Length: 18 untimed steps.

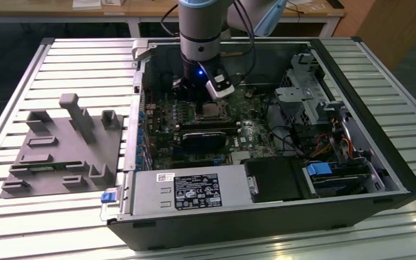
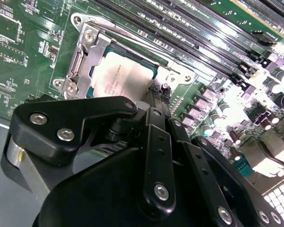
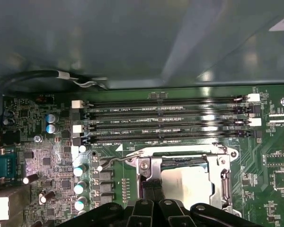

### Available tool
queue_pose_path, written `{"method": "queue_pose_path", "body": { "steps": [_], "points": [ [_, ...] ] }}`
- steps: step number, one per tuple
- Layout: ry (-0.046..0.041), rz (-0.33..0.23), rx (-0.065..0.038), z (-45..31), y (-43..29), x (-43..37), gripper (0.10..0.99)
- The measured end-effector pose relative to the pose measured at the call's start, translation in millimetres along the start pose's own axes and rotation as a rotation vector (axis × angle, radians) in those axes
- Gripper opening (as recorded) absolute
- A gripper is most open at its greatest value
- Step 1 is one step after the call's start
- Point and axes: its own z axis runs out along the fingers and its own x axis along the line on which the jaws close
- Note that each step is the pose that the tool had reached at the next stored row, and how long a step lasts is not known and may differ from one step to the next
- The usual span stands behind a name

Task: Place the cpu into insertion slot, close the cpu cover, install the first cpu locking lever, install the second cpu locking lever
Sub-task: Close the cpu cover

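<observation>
The cpu (image 2: 117, 78) lies with its dull silver top up in the insertion slot (image 3: 180, 163) on the green board. The cpu cover (image 2: 81, 61), a silver frame, lies flat around the chip (image 3: 185, 182). A bent wire locking lever (image 3: 111, 161) sticks out from one corner of the socket. My gripper (image 2: 157, 97) hangs just over the socket's edge beside the chip, its two black fingers (image 3: 146, 190) pressed together and shut, with nothing visible between them. In the exterior view the arm stands upright inside the open computer case, the gripper (image 1: 193, 100) right over the socket (image 1: 209, 111).
Long black memory slots (image 3: 165, 118) run beside the socket. A black block (image 1: 204, 140) sits just in front of it. The case walls, a drive cage (image 1: 309, 97), cables and the power supply (image 1: 186, 189) hem the board in. A grey fixture plate (image 1: 63, 146) lies at the exterior view's left.
</observation>
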Motion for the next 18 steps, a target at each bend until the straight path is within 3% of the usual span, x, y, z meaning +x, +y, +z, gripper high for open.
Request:
{"method": "queue_pose_path", "body": {
  "steps": [18],
  "points": [
    [0.0000,0.000,0.000,1.9,0.2,-3.7,0.102]
  ]
}}
